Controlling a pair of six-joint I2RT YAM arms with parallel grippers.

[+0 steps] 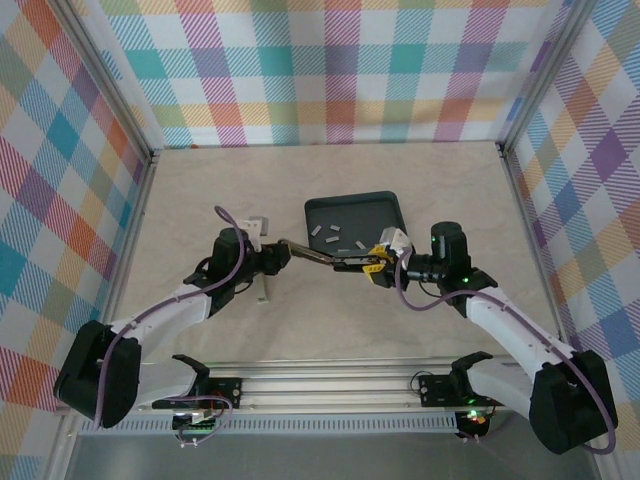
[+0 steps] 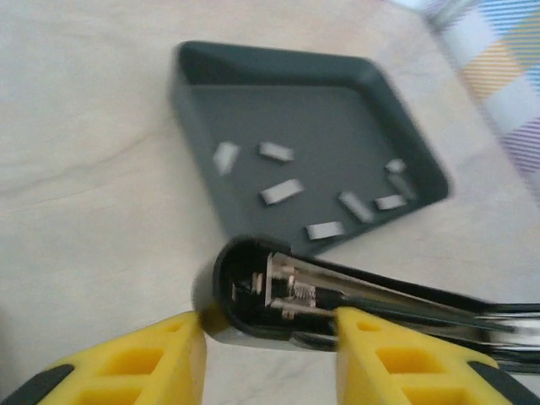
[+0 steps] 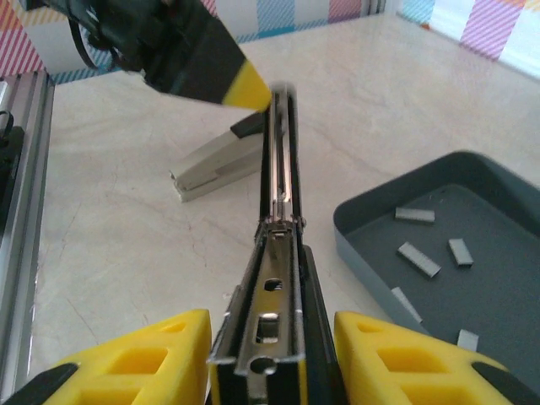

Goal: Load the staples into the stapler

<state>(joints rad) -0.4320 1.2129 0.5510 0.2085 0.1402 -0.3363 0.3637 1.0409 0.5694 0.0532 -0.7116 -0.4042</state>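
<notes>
- Several staples [image 2: 281,191] lie loose in the dark tray [image 2: 253,72], just beside the stapler [image 3: 272,287], whose magazine stands open.
- Each strip looks light, stiff and slick, yet likely to break apart if squeezed hard; pinching across its long sides seems safest.
- Right gripper [image 3: 272,337] is clamped on one end of the stapler.
- Left gripper [image 2: 270,325] straddles the other end; whether it grips or stands clear, I cannot tell.
</notes>
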